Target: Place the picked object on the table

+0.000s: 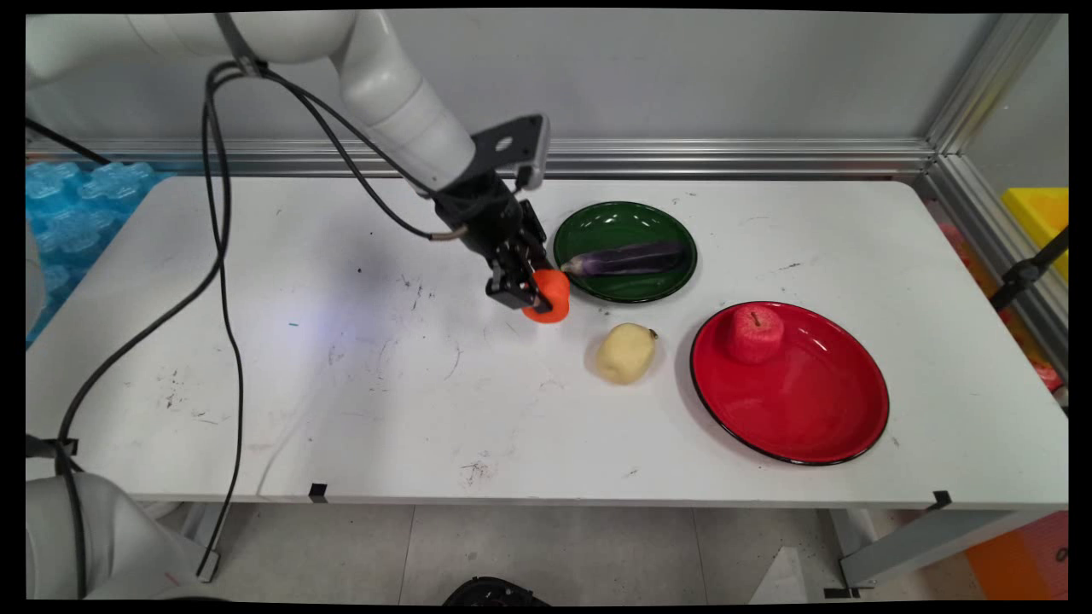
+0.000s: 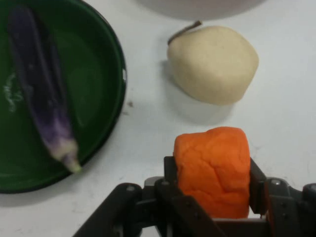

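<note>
My gripper is shut on an orange fruit-shaped lump, low over the table's middle. One black finger presses each side of the lump. Just right of it lies a green plate with a purple eggplant on it. A pale yellow pear-like fruit lies on the bare table a short way in front and to the right of the gripper.
A red plate with a red apple near its back rim sits at the right front. Black cables hang from the arm over the table's left part. Blue trays lie beyond the left edge.
</note>
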Controlling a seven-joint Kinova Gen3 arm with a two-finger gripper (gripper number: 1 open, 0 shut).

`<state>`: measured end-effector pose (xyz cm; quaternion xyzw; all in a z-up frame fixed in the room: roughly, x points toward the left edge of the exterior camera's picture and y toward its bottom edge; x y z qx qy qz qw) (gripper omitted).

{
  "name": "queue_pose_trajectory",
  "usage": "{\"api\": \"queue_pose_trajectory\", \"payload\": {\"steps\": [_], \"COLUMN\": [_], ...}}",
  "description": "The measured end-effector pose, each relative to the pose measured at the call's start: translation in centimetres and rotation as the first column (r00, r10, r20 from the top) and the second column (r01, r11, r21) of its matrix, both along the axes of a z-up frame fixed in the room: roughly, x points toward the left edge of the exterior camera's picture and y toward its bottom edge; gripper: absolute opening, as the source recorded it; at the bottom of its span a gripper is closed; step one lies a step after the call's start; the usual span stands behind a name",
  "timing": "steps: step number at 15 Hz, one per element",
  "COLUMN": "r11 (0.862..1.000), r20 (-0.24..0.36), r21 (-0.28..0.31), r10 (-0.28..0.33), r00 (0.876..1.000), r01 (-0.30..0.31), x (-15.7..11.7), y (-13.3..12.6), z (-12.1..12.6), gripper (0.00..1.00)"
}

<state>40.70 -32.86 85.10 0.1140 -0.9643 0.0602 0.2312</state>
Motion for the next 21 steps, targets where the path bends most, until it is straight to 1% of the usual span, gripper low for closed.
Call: {"api": "queue_pose_trajectory", "payload": {"steps": [4,9,14,15,19,21], "r11": [1.000,0.999,0.998,0.998,0.998,0.999], "r20": [0.030,0.066,0.082,0.084,0.083,0.075], "r21": [0.023,0.054,0.065,0.065,0.062,0.054], "r10": [-0.007,0.001,0.005,0.004,0.000,-0.005], "r00": [1.000,0.998,0.997,0.996,0.997,0.997], "r01": [0.007,-0.005,-0.010,-0.009,-0.005,0.000], "x": [-1.0,-2.3,-3.0,-3.1,-3.2,-3.2], "y": [0.0,-0.1,-0.4,-0.4,-0.4,-0.4], "z": [-1.8,-3.8,-4.8,-5.0,-5.0,-4.7], "gripper": [0.00,0.00,0.00,1.00,1.00,1.00]}}
